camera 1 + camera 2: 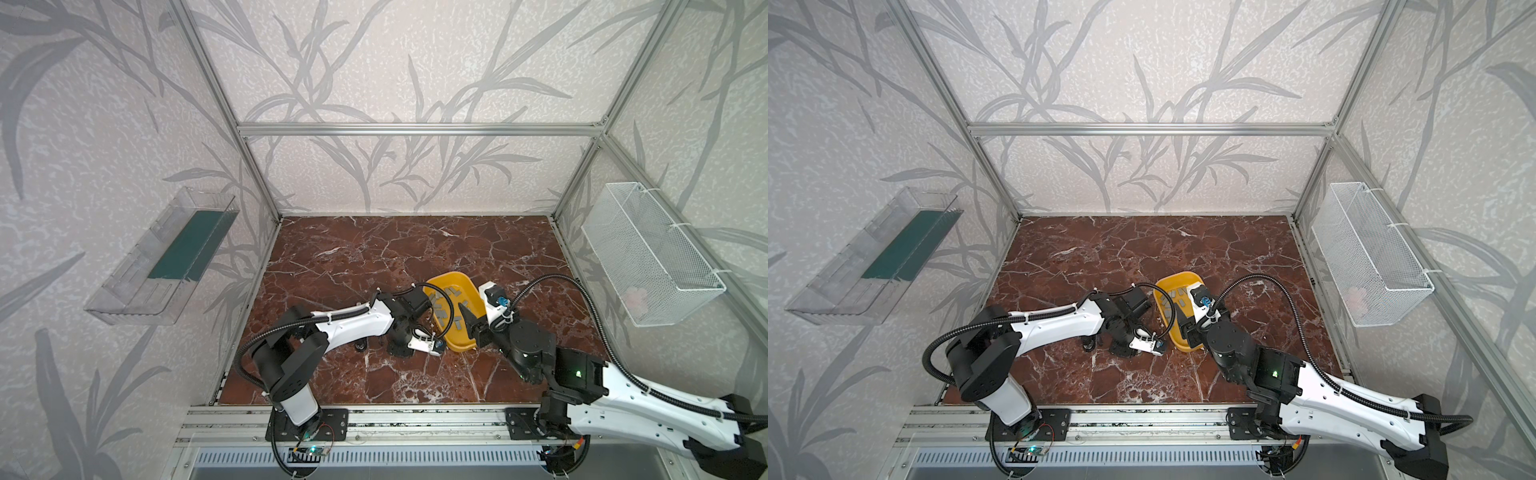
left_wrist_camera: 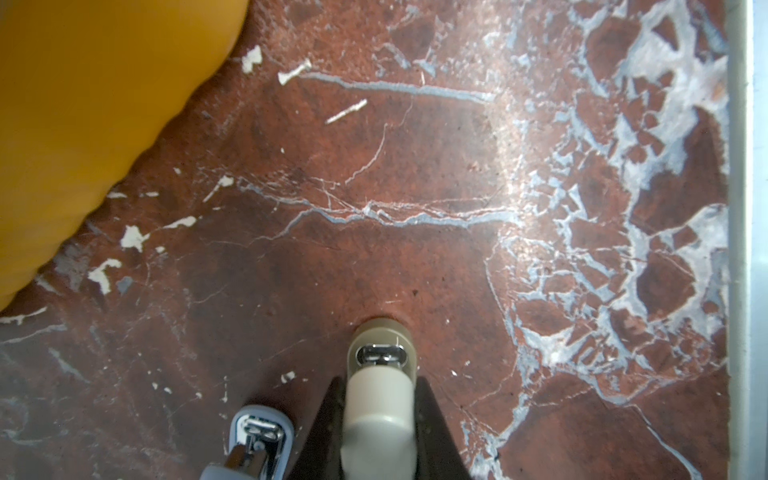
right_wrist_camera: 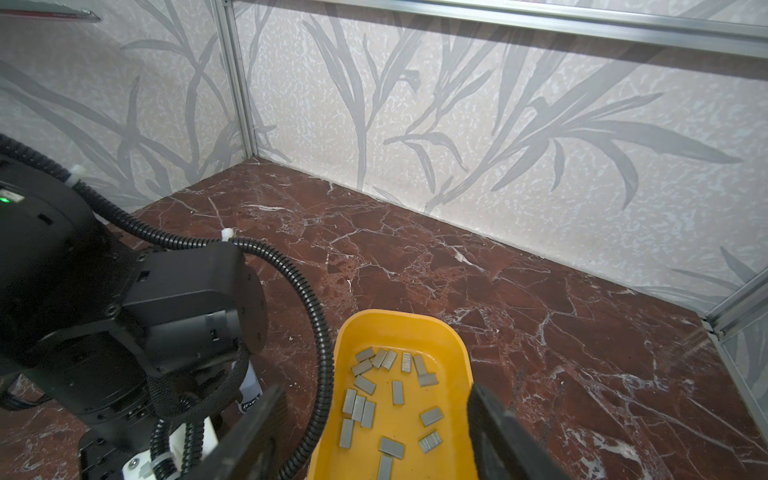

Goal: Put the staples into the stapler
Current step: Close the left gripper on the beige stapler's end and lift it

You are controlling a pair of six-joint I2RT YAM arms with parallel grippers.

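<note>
Yellow plastic forms a shallow tray (image 1: 457, 276) that sits on my red-brown marble counter (image 1: 374, 257), just right of centre in the lower half of both top views (image 1: 1179, 276). The staples (image 3: 365, 409), about a dozen and a half short flat grey strips, lie scattered loose over the tray floor, some side by side and some apart. They also show as small grey flecks in a top view (image 1: 453, 293).

My right tool (image 3: 374, 388) hangs over the near end of the tray with its two dark fingers spread wide and nothing between them. One finger is outside the tray wall, the other at the opposite rim.

My left tool (image 2: 379, 384) is low over the counter, just left of the tray in both top views. It is clamped tight on a beige stapler (image 2: 380, 345), one dark finger pressing each side. The stapler's rounded end, with a shiny metal plate, points away from my wrist. I cannot tell whether that end touches the counter. A grey-blue stapler (image 2: 257, 436) stands just beside it, outside my grip. The tray's outer wall (image 2: 83, 124) is near both staplers but apart from them.
</note>
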